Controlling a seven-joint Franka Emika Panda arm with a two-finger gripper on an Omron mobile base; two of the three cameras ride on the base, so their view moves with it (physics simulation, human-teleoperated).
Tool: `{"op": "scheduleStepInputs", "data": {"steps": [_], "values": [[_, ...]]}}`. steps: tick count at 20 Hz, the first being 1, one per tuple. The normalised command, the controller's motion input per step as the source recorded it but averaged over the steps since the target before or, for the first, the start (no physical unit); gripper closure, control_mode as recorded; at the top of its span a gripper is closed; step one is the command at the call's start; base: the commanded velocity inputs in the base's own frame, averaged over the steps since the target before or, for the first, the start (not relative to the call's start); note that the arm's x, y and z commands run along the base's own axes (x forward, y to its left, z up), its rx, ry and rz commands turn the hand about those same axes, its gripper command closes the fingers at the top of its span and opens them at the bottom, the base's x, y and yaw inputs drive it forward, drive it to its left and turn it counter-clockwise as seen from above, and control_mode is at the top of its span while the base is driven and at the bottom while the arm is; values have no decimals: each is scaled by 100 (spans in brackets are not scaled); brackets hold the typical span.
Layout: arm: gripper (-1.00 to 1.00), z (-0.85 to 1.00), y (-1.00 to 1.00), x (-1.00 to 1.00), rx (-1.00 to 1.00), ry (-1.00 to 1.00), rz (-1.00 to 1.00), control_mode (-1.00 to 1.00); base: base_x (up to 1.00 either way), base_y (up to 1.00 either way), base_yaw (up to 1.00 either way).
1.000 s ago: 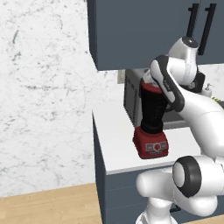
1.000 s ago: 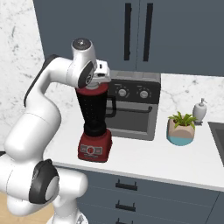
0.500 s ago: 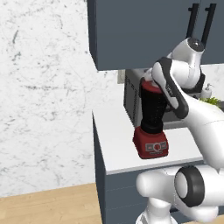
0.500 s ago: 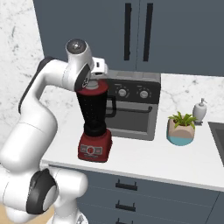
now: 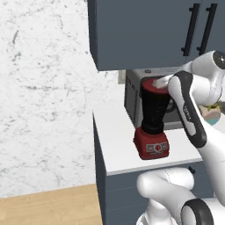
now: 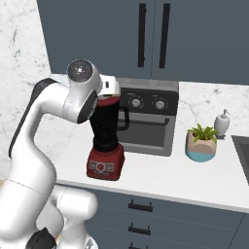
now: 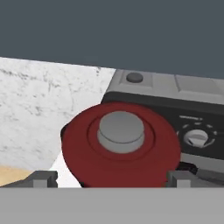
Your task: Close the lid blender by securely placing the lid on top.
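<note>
**Clearance around the blender**

I find the toaster oven (image 6: 146,116) standing just behind and to the right of the blender (image 6: 105,141), blocking that side. The wall cabinets (image 6: 146,39) overhang the space above. In the hand view the lid (image 7: 120,142) lies between my fingertips (image 7: 43,178). Open counter (image 5: 115,140) lies left and in front of the blender. The plant pot (image 6: 201,145) and soap bottle (image 6: 222,123) stand well apart, further right.

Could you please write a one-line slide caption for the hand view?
Red lid with a grey centre knob, seated on the blender jar in front of the toaster oven.
</note>
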Motion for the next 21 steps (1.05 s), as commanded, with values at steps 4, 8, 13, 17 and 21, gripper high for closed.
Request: {"op": "scheduleStepInputs", "data": {"steps": [4,8,13,17,21], "values": [[-100,0,-48,-59,3,0,0,-100,0,0,0],[-100,0,-74,-47,1,0,0,-100,0,0,0],[-100,0,-74,-20,1,0,0,-100,0,0,0],[-100,-4,-21,0,0,0,0,-100,0,0,0],[-100,-1,-11,0,0,0,0,-100,0,0,0]]}}
